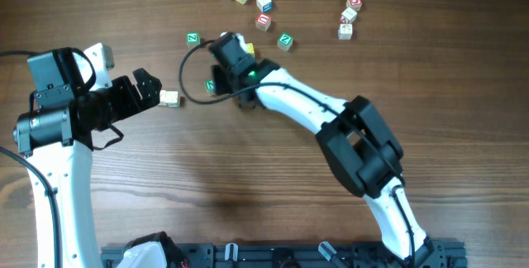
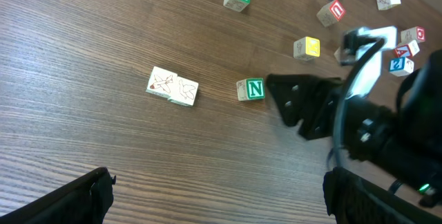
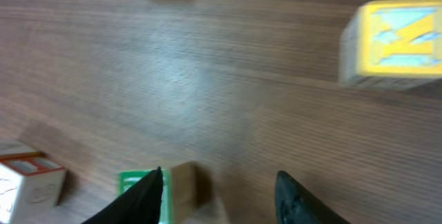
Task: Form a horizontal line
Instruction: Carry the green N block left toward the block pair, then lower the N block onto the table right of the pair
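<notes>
Cube colours, on brown streaky woodgrain table point(image 2: 83, 37).
Whitish pair point(image 2: 173, 87): thin line drawings, one small red fleck. N cube point(image 2: 251, 89): green letter, green border, pale wood sides. Yellow cube point(image 2: 306, 48): yellow face, pale edges.

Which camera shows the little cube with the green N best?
The left wrist view: the green N cube lies whole, letter readable, apart from the two whitish cubes. Overhead shows only a green speck beside the right arm. The right wrist view cuts it off, blurred, at the bottom edge.
</notes>
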Action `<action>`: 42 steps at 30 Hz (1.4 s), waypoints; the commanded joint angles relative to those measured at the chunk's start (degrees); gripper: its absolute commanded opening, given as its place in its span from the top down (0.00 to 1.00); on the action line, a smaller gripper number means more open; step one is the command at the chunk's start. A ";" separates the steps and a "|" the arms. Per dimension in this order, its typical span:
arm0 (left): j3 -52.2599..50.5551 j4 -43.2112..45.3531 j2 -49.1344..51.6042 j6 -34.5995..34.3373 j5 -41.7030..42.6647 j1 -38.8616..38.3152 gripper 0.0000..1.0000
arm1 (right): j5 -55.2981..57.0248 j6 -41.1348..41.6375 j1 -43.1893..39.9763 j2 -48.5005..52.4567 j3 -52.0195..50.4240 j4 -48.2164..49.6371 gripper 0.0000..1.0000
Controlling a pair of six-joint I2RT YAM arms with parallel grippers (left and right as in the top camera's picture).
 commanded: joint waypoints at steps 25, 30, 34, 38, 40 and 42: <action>-0.33 0.11 0.22 0.31 0.68 0.11 0.00 | -25.55 -16.35 -3.74 6.36 -0.31 11.82 0.73; -0.33 0.13 0.22 0.31 0.68 0.11 0.00 | -25.55 -13.55 -3.54 6.43 -0.31 10.54 0.86; -0.33 0.13 0.22 0.31 0.68 0.11 0.00 | -25.62 -11.78 -3.54 6.40 -0.31 10.08 0.89; -0.33 0.13 0.22 0.31 0.68 0.11 0.00 | -31.23 -9.44 -3.54 6.40 -0.31 9.25 0.92; -0.33 0.13 0.22 0.31 0.68 0.11 0.00 | -30.91 -10.38 -3.61 6.40 -0.31 9.73 0.91; -0.33 0.15 0.22 0.31 0.68 0.11 0.00 | -30.05 -10.86 -4.15 6.38 -0.22 11.13 0.91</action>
